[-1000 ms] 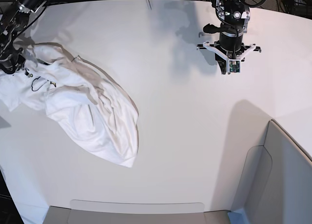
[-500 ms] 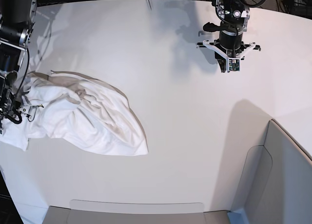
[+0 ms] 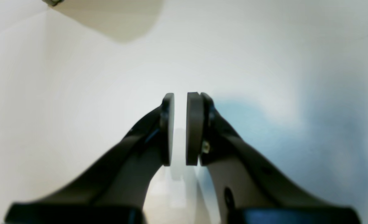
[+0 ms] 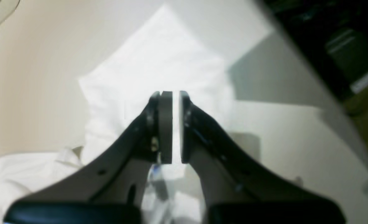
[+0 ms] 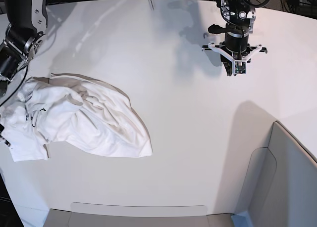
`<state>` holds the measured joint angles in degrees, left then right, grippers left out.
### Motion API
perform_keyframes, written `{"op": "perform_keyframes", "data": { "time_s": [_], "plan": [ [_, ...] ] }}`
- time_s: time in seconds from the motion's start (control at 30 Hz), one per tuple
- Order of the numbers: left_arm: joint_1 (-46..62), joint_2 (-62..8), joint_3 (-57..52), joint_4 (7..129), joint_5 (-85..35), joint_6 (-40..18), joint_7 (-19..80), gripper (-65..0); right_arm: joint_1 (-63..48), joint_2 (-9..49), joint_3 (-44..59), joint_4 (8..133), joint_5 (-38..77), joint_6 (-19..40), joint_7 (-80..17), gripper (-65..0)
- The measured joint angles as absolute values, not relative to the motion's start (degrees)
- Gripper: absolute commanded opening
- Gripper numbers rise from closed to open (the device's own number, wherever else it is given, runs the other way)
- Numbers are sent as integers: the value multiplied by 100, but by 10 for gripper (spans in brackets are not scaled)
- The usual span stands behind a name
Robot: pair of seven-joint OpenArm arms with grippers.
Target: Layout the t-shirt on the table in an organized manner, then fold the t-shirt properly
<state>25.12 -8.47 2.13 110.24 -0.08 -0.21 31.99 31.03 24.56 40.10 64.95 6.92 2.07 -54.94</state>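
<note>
Right wrist view, nearest first: my right gripper (image 4: 172,127) has its pads a narrow slit apart, nothing pinched between them. Just below and beyond lies the t-shirt (image 4: 159,71) — bright white, blurred, a flat sleeve-like flap reaching toward the tabletop (image 4: 283,130) edge, dark clutter past it. No print readable here.

Left wrist view: my left gripper (image 3: 180,129) also shows a slim gap between the pads, empty, over bare tabletop (image 3: 78,77). No cloth in this view at all.

Base view gives the layout the wrist views lack: the t-shirt (image 5: 84,118) sits crumpled in a rumpled heap at that view's left side of the tabletop (image 5: 188,138), one flap lying flat near the edge. My left gripper (image 5: 237,68) hangs at the far side, well apart from the shirt. My right gripper is not discernible in this view.
</note>
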Motion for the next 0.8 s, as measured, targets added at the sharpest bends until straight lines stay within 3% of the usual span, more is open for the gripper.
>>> {"op": "perform_keyframes", "data": {
  "time_s": [0.1, 0.3, 0.43, 0.5, 0.8],
  "plan": [
    [2495, -838, 213, 11137, -14, -25, 3212, -562, 2460, 2324, 4086, 7837, 884, 198, -6191, -589],
    [1693, -849, 217, 11393, -3, -1, 3173, -561, 390, 1920, 4307, 10224, 2526, 257, -7155, -589],
    [1264, -845, 528, 11402, 5, -134, 4132, -561, -790, 1791, 4517, 10471, 3376, 261, -7181, -589],
    [908, -849, 934, 11375, 3, -679, 4746, -561, -1332, 1785, 4578, 10466, 3892, 252, -7161, -589],
    [-126, -858, 2445, 11452, 8, -1461, 5441, -561, -2290, 1791, 4989, 10471, 4869, 272, -7157, -590]
  ]
}}
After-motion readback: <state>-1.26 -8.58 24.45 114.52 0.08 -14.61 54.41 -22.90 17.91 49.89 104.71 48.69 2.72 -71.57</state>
